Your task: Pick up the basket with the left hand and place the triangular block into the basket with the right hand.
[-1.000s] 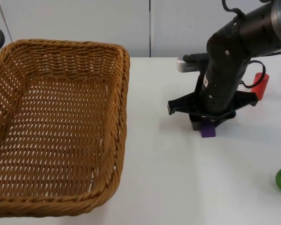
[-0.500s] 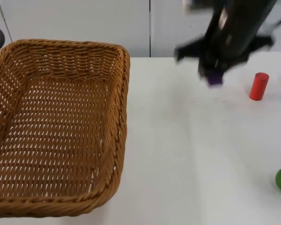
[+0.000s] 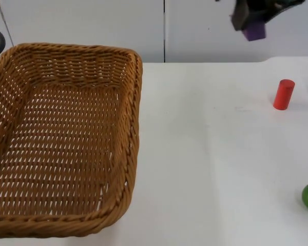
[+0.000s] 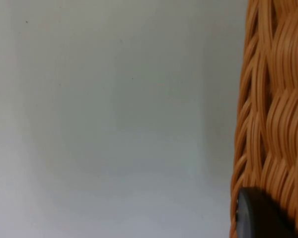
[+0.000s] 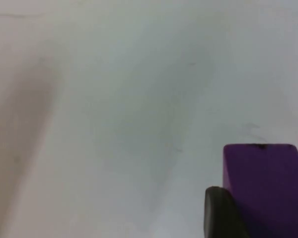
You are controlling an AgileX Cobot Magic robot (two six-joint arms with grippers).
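transport step: right gripper [image 3: 252, 23] clamps the block [image 3: 254, 32] aloft, far right; left gripper [image 4: 256, 215] grips basket [image 3: 66, 138]. next: carry block left over basket.

A white desk [image 3: 205, 169] runs back to a grey partition wall [image 3: 92, 25], which has a dark vertical seam [image 3: 164, 31].

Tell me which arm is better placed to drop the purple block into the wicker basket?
The right: its claw already holds the purple triangular block aloft. The left claw grips the brown wicker basket.
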